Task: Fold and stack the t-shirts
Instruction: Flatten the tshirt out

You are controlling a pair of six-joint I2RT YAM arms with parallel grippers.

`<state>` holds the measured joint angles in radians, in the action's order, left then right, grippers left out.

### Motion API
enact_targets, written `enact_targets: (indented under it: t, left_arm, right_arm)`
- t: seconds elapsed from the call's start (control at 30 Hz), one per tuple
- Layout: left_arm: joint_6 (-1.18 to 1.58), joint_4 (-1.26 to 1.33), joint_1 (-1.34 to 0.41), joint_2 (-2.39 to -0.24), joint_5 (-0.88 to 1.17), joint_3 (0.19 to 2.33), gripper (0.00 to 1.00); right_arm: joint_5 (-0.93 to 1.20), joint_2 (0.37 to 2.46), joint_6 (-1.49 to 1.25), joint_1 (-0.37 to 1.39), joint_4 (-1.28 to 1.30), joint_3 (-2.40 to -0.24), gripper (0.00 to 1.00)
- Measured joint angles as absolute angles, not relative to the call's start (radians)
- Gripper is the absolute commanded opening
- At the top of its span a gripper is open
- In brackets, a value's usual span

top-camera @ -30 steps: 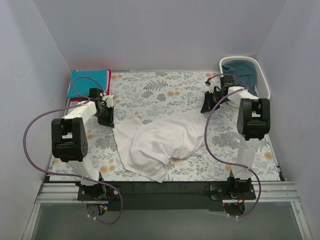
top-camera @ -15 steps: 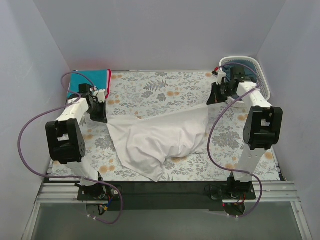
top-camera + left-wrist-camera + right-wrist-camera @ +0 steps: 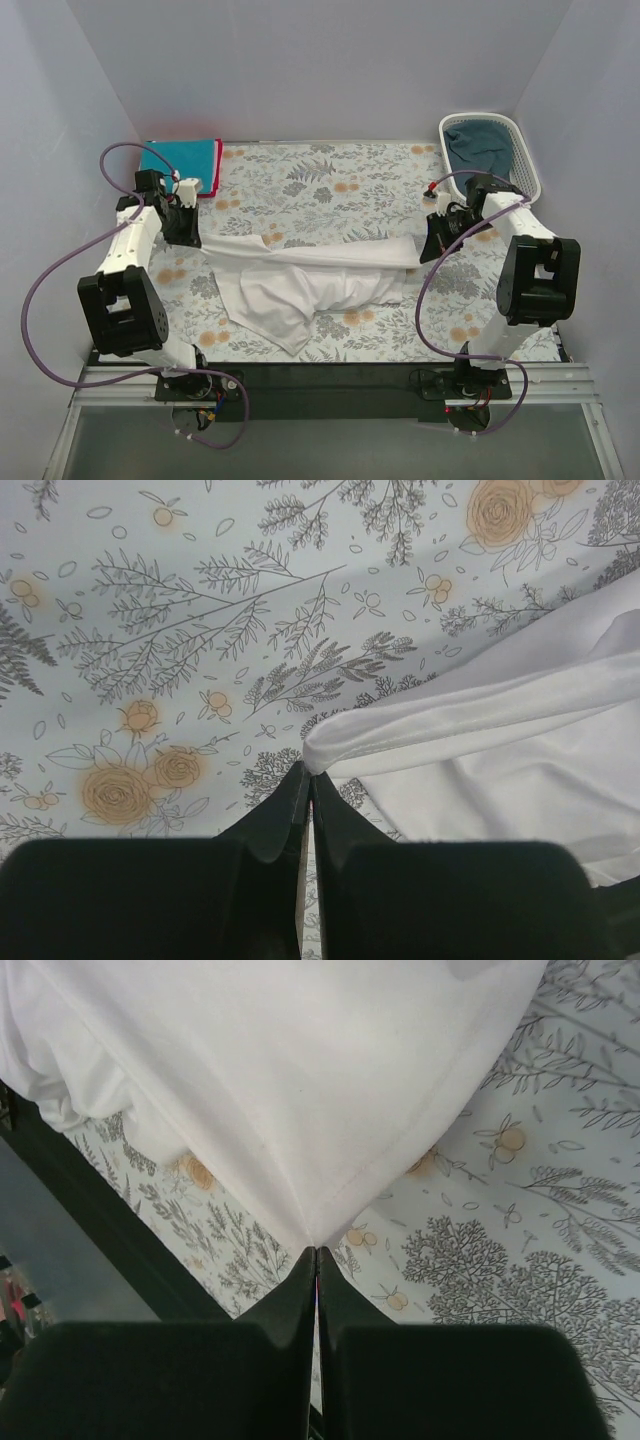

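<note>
The left arm [image 3: 130, 225] reaches forward along the left edge of the worktop, wrist turned inward and down; the left jaws are clenched on one corner of the soft white cloth t-shirt [image 3: 300, 275], a folded hem pinched at their tips in the left wrist view; the right arm [image 3: 510, 210] bends in from the right side, wrist low, and the right jaws grasp the opposite corner of the same shirt; between them its far edge lies as a straight band across the floral-patterned tablecloth [image 3: 320, 185], the rest rumpled toward the near edge; whether that band is lifted clear of the tablecloth, I cannot tell. At the far left corner a folded bright teal t-shirt [image 3: 178, 160] lies on a red t-shirt [image 3: 216, 165], of which only an edge shows; a dark blue-teal t-shirt [image 3: 478, 148] sits bunched in the white slatted plastic basket [image 3: 480, 118], partly hidden by its wall.
</note>
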<state>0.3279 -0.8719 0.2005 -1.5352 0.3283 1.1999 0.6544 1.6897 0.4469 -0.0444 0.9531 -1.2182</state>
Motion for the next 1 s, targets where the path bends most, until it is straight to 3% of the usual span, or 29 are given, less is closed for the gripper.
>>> enact_targets:
  t: [0.13, 0.3, 0.47, 0.73, 0.83, 1.0]
  left_arm:
    - [0.328, -0.880, 0.200, -1.552, 0.331, 1.184, 0.00]
    - [0.338, -0.883, 0.200, -1.626, 0.343, 1.207, 0.00]
    - [0.345, -0.885, 0.201, -1.676, 0.352, 1.237, 0.00]
    - [0.353, -0.886, 0.201, -1.678, 0.362, 1.251, 0.00]
    - [0.355, -0.885, 0.201, -1.678, 0.363, 1.250, 0.00]
    - [0.356, -0.883, 0.201, -1.678, 0.364, 1.250, 0.00]
  right_arm:
    - [0.657, 1.694, 0.475, -0.044, 0.980, -1.215, 0.01]
    - [0.663, 1.769, 0.479, -0.045, 0.993, -1.312, 0.55]
    - [0.633, 1.779, 0.544, -0.045, 1.005, -1.357, 0.55]
    - [0.526, 1.670, 0.675, 0.065, 0.985, -1.376, 0.32]
    - [0.442, 1.576, 0.695, 0.221, 0.915, -1.272, 0.32]
    - [0.282, 1.488, 0.693, 0.420, 0.818, -1.078, 0.39]
